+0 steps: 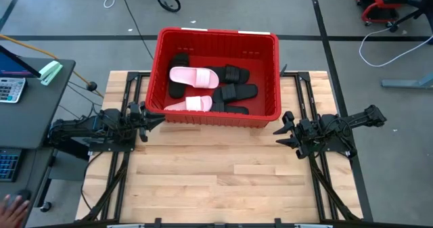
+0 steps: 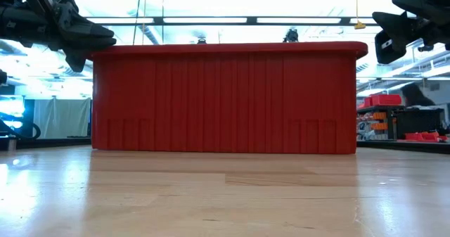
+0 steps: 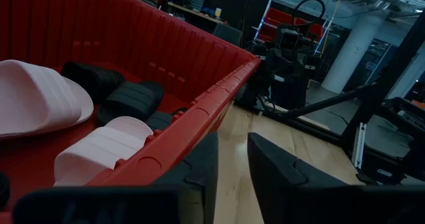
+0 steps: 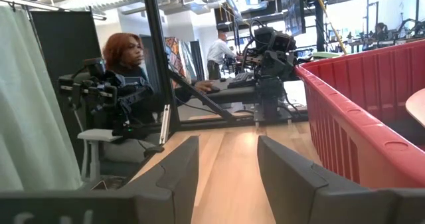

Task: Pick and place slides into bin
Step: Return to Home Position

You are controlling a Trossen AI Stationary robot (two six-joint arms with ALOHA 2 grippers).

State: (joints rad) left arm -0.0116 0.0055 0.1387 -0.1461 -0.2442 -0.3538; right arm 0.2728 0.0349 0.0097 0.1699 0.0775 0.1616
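The red bin (image 1: 215, 117) stands at the table's far middle. Inside it lie two pale pink slides (image 1: 194, 77) (image 1: 190, 105) and several black slides (image 1: 236, 91), resting on the bin's floor and partly on each other. My left gripper (image 1: 154, 116) is open and empty, level with the bin's near-left corner; its wrist view shows the bin's near rim (image 3: 199, 111) and the slides (image 3: 99, 151) inside. My right gripper (image 1: 281, 130) is open and empty beside the bin's near-right corner (image 4: 358, 124).
The wooden table (image 1: 223, 180) is bare in front of the bin. A desk with a keyboard and calculator (image 1: 10, 89) stands left of the table. A person (image 4: 126, 58) sits beyond the table in the right wrist view. A hand (image 1: 13, 206) shows at lower left.
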